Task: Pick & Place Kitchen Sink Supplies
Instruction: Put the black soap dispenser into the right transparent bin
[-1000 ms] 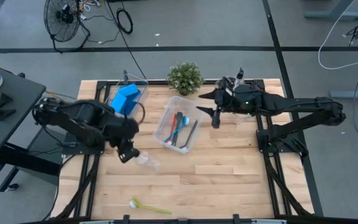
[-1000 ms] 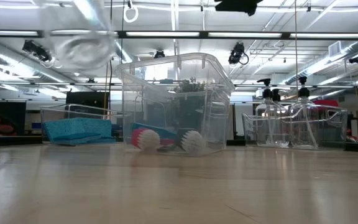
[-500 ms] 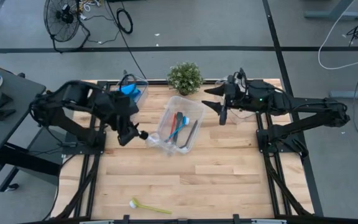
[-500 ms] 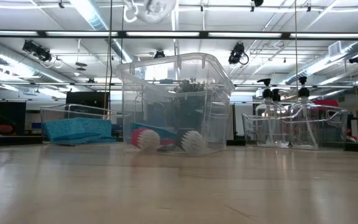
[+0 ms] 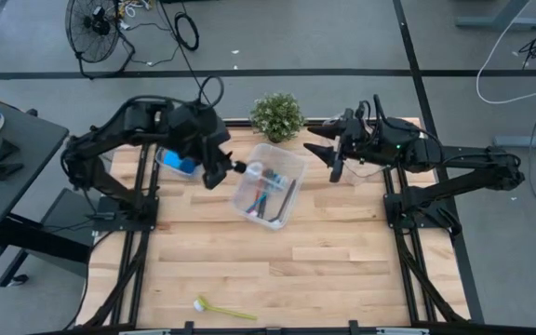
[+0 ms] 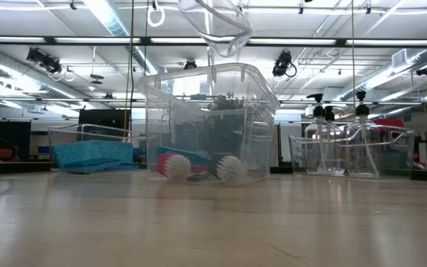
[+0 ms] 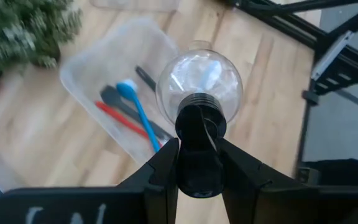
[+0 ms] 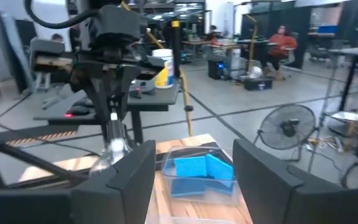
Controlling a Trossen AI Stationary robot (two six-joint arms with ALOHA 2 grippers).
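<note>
The middle bin (image 5: 268, 184) held red, blue and grey brushes (image 7: 129, 112), the left bin (image 6: 87, 141) held blue sponges (image 8: 204, 169), and the right bin (image 6: 351, 152), mostly hidden under the right arm from above, held pump bottles (image 6: 325, 137). The left gripper (image 7: 196, 152) was clamped on the black pump top of a clear bottle (image 7: 199, 87), carried in the air over the middle bin's near-left edge. The right gripper (image 8: 191, 174) hung with fingers well apart, holding nothing, and a yellow-green brush (image 5: 223, 309) lay at the table's front edge.

Overhead, table-level, two wrist views
</note>
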